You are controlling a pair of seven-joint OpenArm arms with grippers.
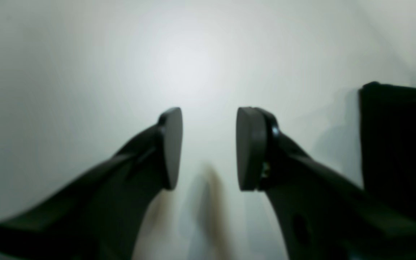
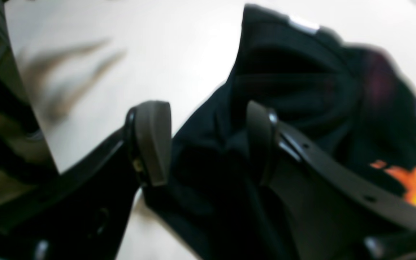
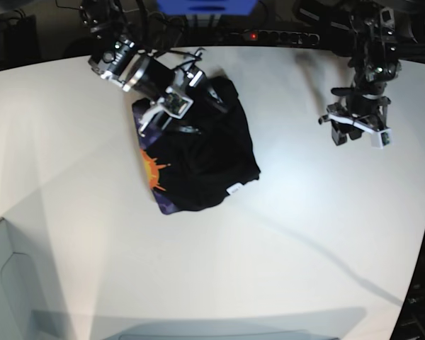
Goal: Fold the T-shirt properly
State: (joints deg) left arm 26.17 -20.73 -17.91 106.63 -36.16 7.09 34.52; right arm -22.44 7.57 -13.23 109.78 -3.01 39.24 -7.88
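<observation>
The black T-shirt (image 3: 198, 156) lies bunched in a rough rectangle on the white table (image 3: 304, 234), with its orange sun print (image 3: 152, 170) at the left and a white tag (image 3: 234, 190) at its lower right. My right gripper (image 3: 166, 113) hovers over the shirt's upper left part. In the right wrist view it (image 2: 208, 144) is open, with black cloth (image 2: 302, 90) lying between and beyond the fingers. The orange print (image 2: 410, 177) and the tag (image 2: 303, 23) show there too. My left gripper (image 3: 358, 131) is far to the right of the shirt over bare table, and in its wrist view it (image 1: 208, 148) is open and empty.
A power strip with a red light (image 3: 251, 35) and cables run along the table's back edge. A dark blurred shape (image 1: 399, 144) stands at the right of the left wrist view; I cannot tell what it is. A grey surface (image 3: 7, 283) lies beyond the table's lower left edge.
</observation>
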